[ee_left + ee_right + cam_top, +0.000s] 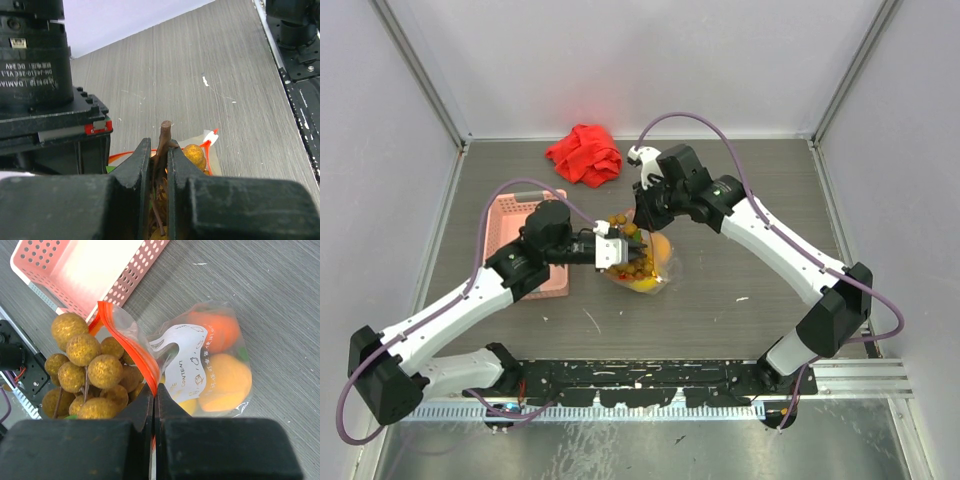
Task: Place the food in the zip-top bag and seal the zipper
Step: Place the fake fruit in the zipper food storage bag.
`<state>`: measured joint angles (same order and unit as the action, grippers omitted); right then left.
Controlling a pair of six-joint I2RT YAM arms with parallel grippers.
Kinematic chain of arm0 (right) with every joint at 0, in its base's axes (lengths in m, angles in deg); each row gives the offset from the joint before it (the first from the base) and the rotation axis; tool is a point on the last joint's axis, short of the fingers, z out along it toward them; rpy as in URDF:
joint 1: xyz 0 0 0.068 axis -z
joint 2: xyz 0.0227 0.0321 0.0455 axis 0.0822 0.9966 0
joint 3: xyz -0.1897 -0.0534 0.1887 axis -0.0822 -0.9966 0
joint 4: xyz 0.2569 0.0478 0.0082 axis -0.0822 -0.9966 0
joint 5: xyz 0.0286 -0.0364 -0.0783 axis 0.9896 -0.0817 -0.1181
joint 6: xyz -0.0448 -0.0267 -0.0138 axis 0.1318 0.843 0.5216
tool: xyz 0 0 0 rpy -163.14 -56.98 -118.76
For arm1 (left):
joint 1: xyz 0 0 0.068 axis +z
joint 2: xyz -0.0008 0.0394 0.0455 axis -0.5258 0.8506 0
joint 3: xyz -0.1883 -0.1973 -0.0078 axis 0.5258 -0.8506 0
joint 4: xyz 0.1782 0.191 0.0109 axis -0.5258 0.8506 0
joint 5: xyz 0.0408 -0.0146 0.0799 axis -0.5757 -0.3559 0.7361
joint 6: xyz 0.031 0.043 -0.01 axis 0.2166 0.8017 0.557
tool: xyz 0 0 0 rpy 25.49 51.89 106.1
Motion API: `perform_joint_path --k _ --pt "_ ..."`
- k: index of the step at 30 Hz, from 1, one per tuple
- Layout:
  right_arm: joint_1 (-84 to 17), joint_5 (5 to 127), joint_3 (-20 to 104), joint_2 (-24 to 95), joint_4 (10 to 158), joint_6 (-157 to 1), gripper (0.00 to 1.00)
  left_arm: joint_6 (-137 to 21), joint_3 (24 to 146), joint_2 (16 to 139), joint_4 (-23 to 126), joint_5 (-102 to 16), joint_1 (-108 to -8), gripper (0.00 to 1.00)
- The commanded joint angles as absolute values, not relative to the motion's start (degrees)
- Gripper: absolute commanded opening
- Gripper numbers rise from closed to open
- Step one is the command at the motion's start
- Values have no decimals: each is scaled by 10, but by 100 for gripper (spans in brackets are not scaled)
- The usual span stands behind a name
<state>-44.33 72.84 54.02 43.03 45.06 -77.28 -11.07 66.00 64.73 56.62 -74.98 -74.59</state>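
Note:
The clear zip-top bag (200,365) lies mid-table (655,270) with an orange (215,330) and a yellow lemon (225,382) inside. My right gripper (154,392) is shut on the bag's orange-red zipper strip (127,342), holding the mouth up. My left gripper (159,150) is shut on the brown stem (165,132) of the olive-brown longans (90,372), which hang at the bag's mouth (625,240). Berries are not visible.
A pink plastic basket (515,225) lies left of the bag, under my left arm; it also shows in the right wrist view (85,270). A red cloth (585,155) lies at the back. Grey walls enclose the table.

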Motion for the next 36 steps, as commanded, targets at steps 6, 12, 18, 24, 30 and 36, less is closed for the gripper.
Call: perform_joint_path --k 6,12,18,24,30,36 --pt "-441 770 527 412 508 -774 0 -90 706 668 575 -818 -767 0" --pt "-440 784 521 412 513 -777 0 -91 719 693 575 -836 -783 0" --pt "-438 789 511 403 515 -775 0 -86 705 697 570 -809 -784 0" --pt "-429 798 503 385 518 -775 0 -92 680 706 564 -770 -772 0" --pt "-419 805 490 373 519 -775 0 -90 658 689 560 -745 -743 1" --pt "-415 826 492 371 528 -778 0 -58 672 706 610 -716 -741 5"
